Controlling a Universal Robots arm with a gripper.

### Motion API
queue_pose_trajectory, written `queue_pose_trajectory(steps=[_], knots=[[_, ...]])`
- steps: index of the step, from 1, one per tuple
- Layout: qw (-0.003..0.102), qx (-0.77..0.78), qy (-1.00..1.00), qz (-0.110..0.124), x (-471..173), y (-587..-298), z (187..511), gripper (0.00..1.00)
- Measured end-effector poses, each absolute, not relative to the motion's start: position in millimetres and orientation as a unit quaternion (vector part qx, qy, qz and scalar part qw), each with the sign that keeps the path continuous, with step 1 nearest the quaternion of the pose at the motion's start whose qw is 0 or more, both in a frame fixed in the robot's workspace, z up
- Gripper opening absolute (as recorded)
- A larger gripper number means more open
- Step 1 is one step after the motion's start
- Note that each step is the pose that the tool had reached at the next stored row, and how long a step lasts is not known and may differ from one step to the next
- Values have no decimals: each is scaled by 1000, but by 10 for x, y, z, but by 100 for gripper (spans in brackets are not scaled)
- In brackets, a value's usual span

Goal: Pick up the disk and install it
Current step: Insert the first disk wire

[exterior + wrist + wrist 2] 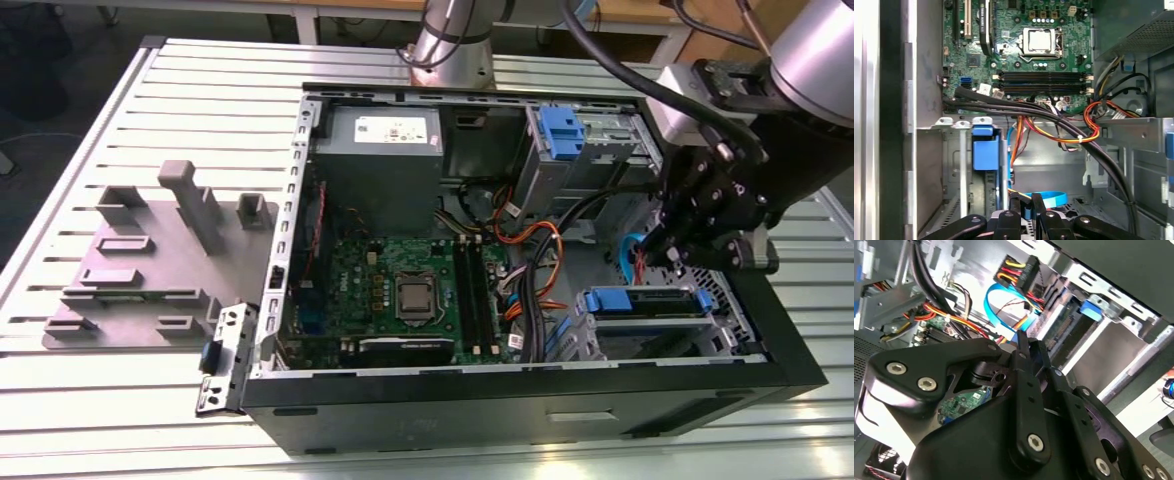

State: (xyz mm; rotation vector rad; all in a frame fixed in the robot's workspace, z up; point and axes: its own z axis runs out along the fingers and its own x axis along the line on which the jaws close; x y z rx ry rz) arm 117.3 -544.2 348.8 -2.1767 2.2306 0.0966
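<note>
1. One gripper (1026, 206), fingers pressed nearly together and pinching nothing, is hovering at 3 o'clock of the open case (534, 400) in the exterior view.
2. One disk (647, 302) is sitting in the drive cage (654, 335) at the case's 4 o'clock, at the gripper's 6 o'clock.
3. Several black cables (1019, 109) and orange wires (1014, 145) are crossing between the motherboard (407, 290) and the cage.
4. One blue flat cable (1051, 196) is looping close by the fingertips.

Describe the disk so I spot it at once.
In the open computer case, go to the drive cage at the exterior view's right, below the pincer. The disk stands on edge there: a grey slab with blue plastic ends, unlike the blue bracket higher in that view.
</note>
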Motion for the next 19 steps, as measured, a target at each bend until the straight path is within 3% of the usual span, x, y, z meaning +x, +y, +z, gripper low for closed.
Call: queue_pose_trajectory(steps=[11,15,19], knots=[[12,-698,715,31,1173,-5452,3489,21],[12,-698,715,31,1173,-5453,3488,28],[-1,-697,717,18,1173,-5453,3484,28]])
